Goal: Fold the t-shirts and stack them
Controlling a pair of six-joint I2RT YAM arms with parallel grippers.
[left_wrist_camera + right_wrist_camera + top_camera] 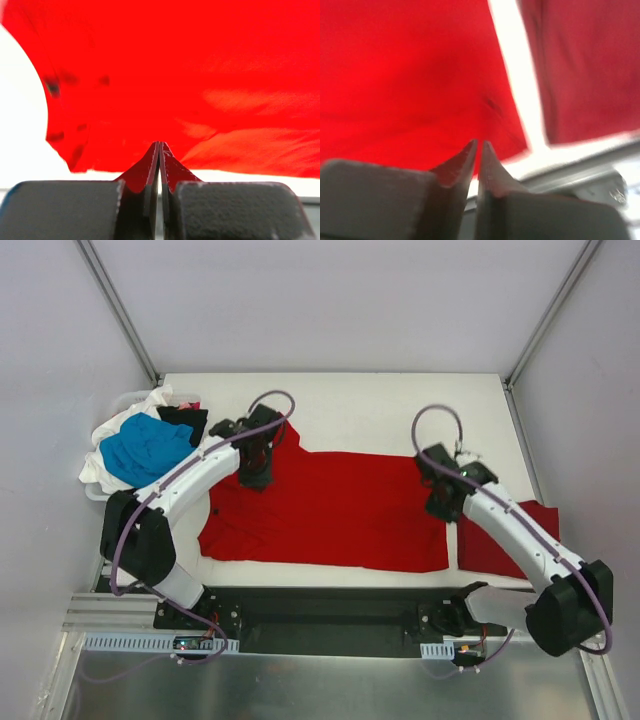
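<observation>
A bright red t-shirt lies spread across the middle of the white table, wide and flat. My left gripper is at its upper left corner. In the left wrist view its jaws are shut and empty, well above the red cloth. My right gripper is over the shirt's right edge. Its fingertips stand a thin slit apart above the red cloth, with nothing seen between them. A folded darker red t-shirt lies to the right, also seen by the right wrist.
A heap of t-shirts sits at the table's left edge: blue, white and black. A strip of bare white table separates the spread shirt from the folded one. Grey walls close in the back and sides.
</observation>
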